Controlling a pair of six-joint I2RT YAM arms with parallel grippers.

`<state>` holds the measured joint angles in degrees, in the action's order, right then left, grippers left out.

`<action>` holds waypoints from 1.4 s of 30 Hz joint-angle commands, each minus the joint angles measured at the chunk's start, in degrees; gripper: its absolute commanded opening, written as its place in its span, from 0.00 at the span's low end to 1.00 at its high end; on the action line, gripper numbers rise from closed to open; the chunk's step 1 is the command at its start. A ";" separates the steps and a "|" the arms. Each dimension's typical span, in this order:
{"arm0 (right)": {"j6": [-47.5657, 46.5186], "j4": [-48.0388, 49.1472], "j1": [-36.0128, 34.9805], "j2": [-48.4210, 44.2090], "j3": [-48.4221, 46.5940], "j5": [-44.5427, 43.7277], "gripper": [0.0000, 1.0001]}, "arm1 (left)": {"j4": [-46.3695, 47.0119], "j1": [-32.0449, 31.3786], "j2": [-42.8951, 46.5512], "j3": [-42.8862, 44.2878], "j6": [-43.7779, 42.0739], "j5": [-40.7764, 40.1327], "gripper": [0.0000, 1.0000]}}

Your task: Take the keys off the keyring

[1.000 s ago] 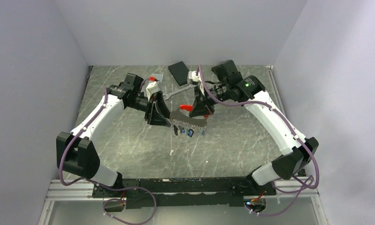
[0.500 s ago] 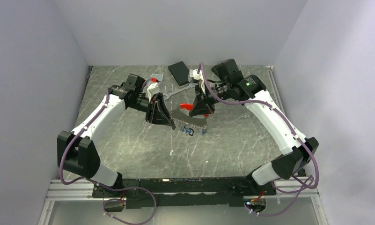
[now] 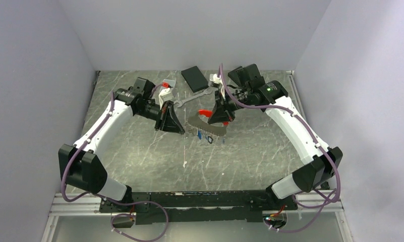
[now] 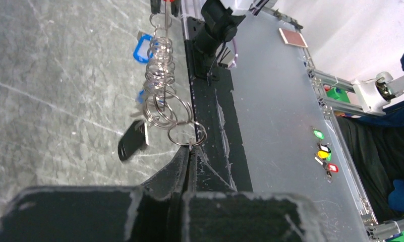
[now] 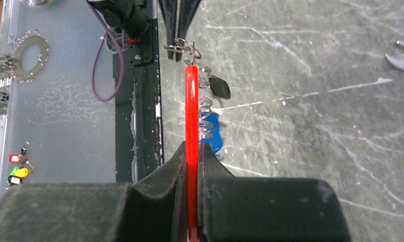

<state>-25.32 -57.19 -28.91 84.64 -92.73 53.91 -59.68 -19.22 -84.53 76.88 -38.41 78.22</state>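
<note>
We see the keyring (image 5: 191,126), a flat grey and red curved loop, raised clear above the table (image 3: 134,151). Thin silver rings (image 4: 162,80) are strung in a row along it. From them the keys (image 4: 142,48) hang toward the table, mostly blue-headed, one black.

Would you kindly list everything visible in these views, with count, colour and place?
keyring: one, grey and red, held above the table in the right pincer.
split rings: many, silver, strung from keyring to left pincer.
keys: several, mostly blue-headed, at least one black, hanging from the rings.
wrench: one, silver, far centre of table.
black slabs: two, black, table's far edge.
red-and-white item: one, far left beside left arm, unclear.
table: one, grey marbled, under everything.
left pincer: one, black, shut on the end ring.
right pincer: one, black, shut on the keyring.
</note>
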 commanded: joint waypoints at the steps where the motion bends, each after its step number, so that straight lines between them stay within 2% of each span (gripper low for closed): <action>1: 0.26 4.33 1.77 -2.07 1.90 3.52 0.00 | -1.71 -0.11 3.19 2.81 2.63 -4.78 0.00; 10: -0.18 5.70 2.45 -2.52 5.71 5.63 0.00 | 2.06 -0.11 3.90 4.77 12.43 -13.22 0.00; 22: -1.09 7.04 2.43 -2.68 9.87 9.30 0.00 | 2.36 -0.11 3.21 7.52 14.67 -12.88 0.00; 35: -4.03 11.75 2.48 -1.93 14.95 7.70 0.00 | -2.70 -1.00 3.49 9.59 7.56 -14.11 0.00; 42: -4.53 15.88 2.45 -0.67 16.47 9.34 0.00 | -5.70 -3.19 3.52 9.96 3.79 -18.31 0.00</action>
<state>-27.99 -46.19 -26.65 84.29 -76.51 60.18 -62.48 -21.45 -82.24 84.60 -30.41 62.06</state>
